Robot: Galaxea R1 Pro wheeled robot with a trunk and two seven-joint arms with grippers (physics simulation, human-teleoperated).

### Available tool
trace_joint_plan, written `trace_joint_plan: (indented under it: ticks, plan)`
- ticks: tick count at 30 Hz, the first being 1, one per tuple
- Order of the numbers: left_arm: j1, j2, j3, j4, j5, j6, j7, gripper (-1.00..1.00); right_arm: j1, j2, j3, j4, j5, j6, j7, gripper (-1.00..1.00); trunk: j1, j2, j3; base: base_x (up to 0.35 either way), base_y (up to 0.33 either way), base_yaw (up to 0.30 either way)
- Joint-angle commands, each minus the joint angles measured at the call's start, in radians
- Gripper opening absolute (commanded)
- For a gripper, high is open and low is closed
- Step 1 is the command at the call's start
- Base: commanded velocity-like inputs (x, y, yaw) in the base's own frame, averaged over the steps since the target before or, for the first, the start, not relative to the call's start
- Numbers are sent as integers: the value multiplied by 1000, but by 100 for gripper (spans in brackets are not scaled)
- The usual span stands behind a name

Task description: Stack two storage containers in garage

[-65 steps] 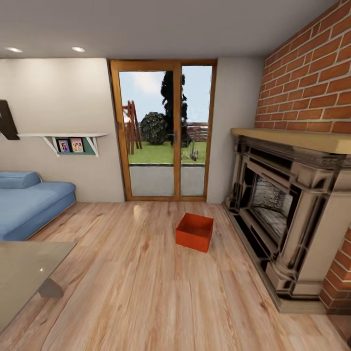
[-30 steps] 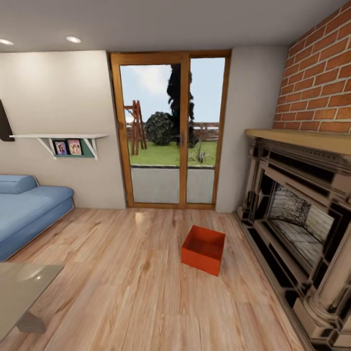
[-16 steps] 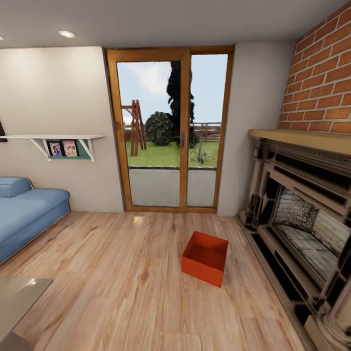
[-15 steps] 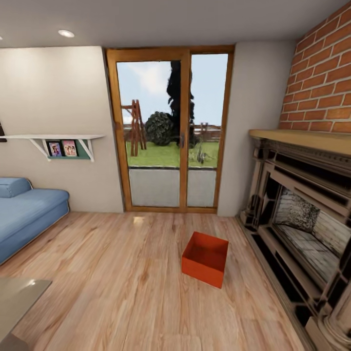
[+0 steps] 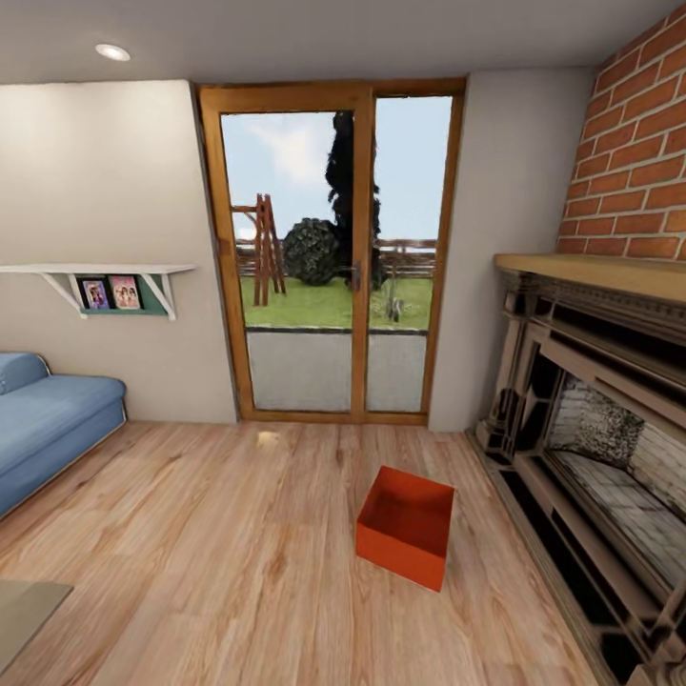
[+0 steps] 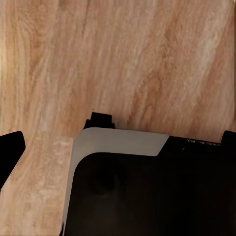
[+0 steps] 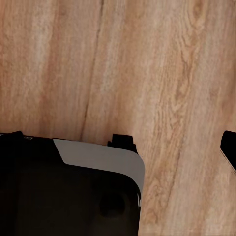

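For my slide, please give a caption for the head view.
Orange box on wood floor between glass doors and fireplace.

Both wrist cams look straight down, each catching a black-and-grey robot body part (image 6: 147, 191) (image 7: 64, 191); claw state unreadable.

container (image 5: 406, 526) on floor (image 5: 219, 562) | sofa (image 5: 48, 424) left | fireplace (image 5: 600, 448) right

Home living rm, simulated render. Evidence: light wood-plank floor (image 5: 219, 534), beige walls, blue sofa (image 5: 48, 424), ornate fireplace (image 5: 591, 419) w/ red brick (image 5: 638, 162) above the mantel, wall shelf (image 5: 105, 276) w/ framed photos. Wood-framed glass doors (image 5: 333, 257) give onto lawn, shrubs, fence, i.e. a domestic backyard.
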Motion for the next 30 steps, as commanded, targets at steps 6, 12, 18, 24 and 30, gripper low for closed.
trace_joint_plan:
  ticks: [6,12,18,24,30]
  plan:
    - [-1,0,-2,0,9,1,-4,100,-2,0,8,3,-10,-5,3,100,1,-1,-1,321,0,0]
    - [-1,0,-2,0,9,1,-4,100,-1,0,8,3,-10,-5,3,100,1,-1,-1,321,0,0]
    - [-1,0,-2,0,9,1,-4,100,-1,0,8,3,-10,-5,3,100,1,-1,-1,321,0,0]
    - [0,0,-2,0,9,1,-4,100,-1,0,8,3,-10,-5,3,100,1,-1,-1,321,0,0]
    - [-1,0,-2,0,9,0,-4,100,-1,0,8,3,-10,-5,3,100,1,-1,-1,321,0,0]
